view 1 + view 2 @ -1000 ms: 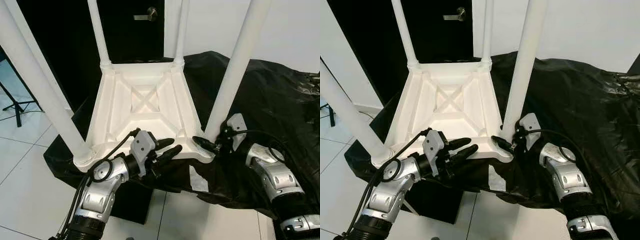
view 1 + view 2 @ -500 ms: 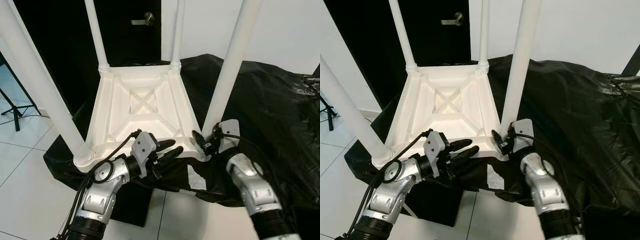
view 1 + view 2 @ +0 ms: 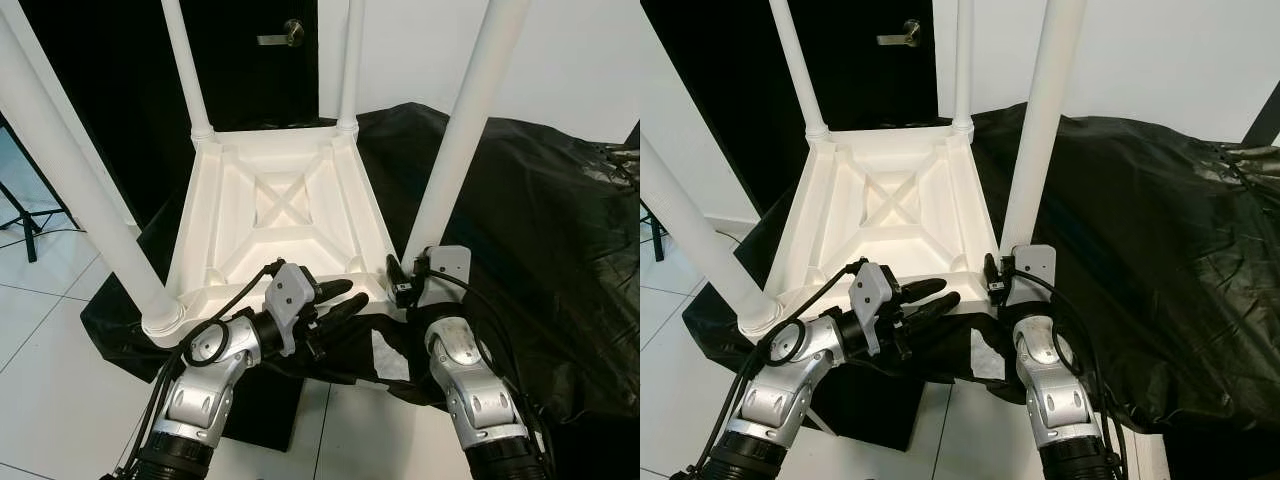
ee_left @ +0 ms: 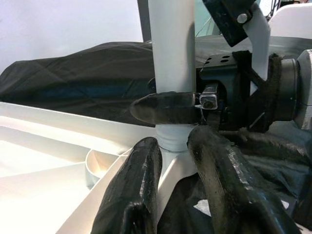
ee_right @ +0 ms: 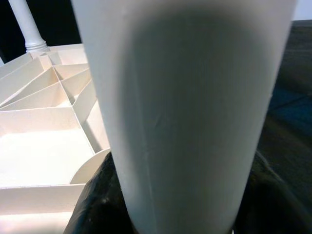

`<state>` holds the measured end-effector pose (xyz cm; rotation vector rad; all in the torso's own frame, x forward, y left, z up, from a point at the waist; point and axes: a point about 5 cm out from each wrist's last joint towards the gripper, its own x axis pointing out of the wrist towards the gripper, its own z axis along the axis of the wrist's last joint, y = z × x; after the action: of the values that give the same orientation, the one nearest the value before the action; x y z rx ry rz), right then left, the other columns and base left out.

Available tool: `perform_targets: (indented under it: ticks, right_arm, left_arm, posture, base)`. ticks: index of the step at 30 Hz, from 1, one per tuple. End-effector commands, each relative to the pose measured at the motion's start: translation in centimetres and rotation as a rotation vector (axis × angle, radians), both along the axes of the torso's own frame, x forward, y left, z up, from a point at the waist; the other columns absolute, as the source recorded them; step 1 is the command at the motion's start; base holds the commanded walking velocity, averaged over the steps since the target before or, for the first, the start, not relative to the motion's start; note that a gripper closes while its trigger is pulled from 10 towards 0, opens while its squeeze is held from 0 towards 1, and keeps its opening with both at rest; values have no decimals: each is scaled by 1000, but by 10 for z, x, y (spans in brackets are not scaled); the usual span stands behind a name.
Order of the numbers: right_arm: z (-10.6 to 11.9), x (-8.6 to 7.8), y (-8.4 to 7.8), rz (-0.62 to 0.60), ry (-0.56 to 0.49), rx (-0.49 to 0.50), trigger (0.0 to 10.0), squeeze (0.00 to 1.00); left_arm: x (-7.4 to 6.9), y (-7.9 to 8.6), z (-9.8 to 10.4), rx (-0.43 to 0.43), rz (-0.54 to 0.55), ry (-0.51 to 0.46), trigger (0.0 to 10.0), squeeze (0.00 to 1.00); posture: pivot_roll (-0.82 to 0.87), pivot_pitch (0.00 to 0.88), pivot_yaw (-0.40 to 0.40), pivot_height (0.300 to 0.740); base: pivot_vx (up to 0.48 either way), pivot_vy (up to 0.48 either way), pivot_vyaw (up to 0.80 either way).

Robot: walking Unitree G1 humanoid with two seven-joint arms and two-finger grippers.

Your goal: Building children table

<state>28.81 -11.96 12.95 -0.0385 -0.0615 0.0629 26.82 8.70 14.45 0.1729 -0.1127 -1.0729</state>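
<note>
The white children's table [image 3: 280,215] lay upside down on a surface draped in black plastic sheet [image 3: 540,220], its ribbed underside facing up and its four white legs standing upward from the corners. The far-left leg rose in front of a dark door [image 3: 250,60] with a metal handle [image 3: 276,36] and the far-right leg in front of a white wall, while the near-left leg [image 3: 70,175] slanted up from its socket at the near-left corner of the frame. The right pincer [image 3: 400,285] sat at the base of the near-right leg [image 3: 462,130], its black fingers clenched around the leg just above the socket; the right wrist view showed the leg [image 5: 185,112] pressed close between the dark fingers. The left pincer [image 3: 340,300] rested at the near edge of the frame, between the two near corners, pointing toward the near-right corner with its two black fingers [image 4: 131,195] apart and released, straddling the frame's rim just beside the gripped leg's base without holding anything. White tiled floor [image 3: 50,380] lay below the sheet's near edge, and a black stand foot [image 3: 25,215] stood on it to the left.
</note>
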Motion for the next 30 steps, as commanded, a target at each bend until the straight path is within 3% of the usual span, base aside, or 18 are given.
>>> perform_targets:
  ticks: [1,2,3,9,11,16,17,25,30]
  right_arm:
    - [-5,-3,-2,8,15,9,10000,0]
    - [-4,-3,-2,13,3,14,10000,0]
    - [-1,-4,-4,31,-13,16,10000,1000]
    - [3,-8,-12,82,-40,16,10000,1000]
    - [5,-13,-23,159,-50,-2,10000,1000]
    - [5,-16,-34,250,-43,-24,10000,1000]
    - [4,-17,-37,312,-30,-41,10000,0]
    - [5,-8,-53,553,14,-146,10000,0]
    - [8,5,-52,666,50,-204,10000,0]
  left_arm:
    - [2,0,-3,5,32,11,10000,0]
    - [2,0,-3,6,33,10,10000,0]
    - [2,0,-2,4,34,10,10000,0]
    - [1,-1,-3,0,33,11,10000,0]
    - [0,-1,-3,-1,36,12,10000,0]
    - [1,0,-2,-3,42,11,10000,0]
    - [2,0,-2,-3,43,10,10000,0]
    - [4,2,0,-3,47,4,10000,0]
    - [6,3,2,-2,52,-3,10000,0]
  posture:
    - [-49,0,15,740]
    - [-49,0,15,740]
    - [-49,0,14,740]
    - [-48,0,7,740]
    - [-46,0,5,740]
    - [-45,0,7,740]
    - [-47,0,12,740]
    - [-48,0,23,740]
    - [-37,0,21,740]
  base:
    - [0,0,0]
    - [0,0,0]
    - [0,0,0]
    - [0,0,0]
    - [0,0,0]
    - [0,0,0]
    - [0,0,0]
    - [0,0,0]
    - [0,0,0]
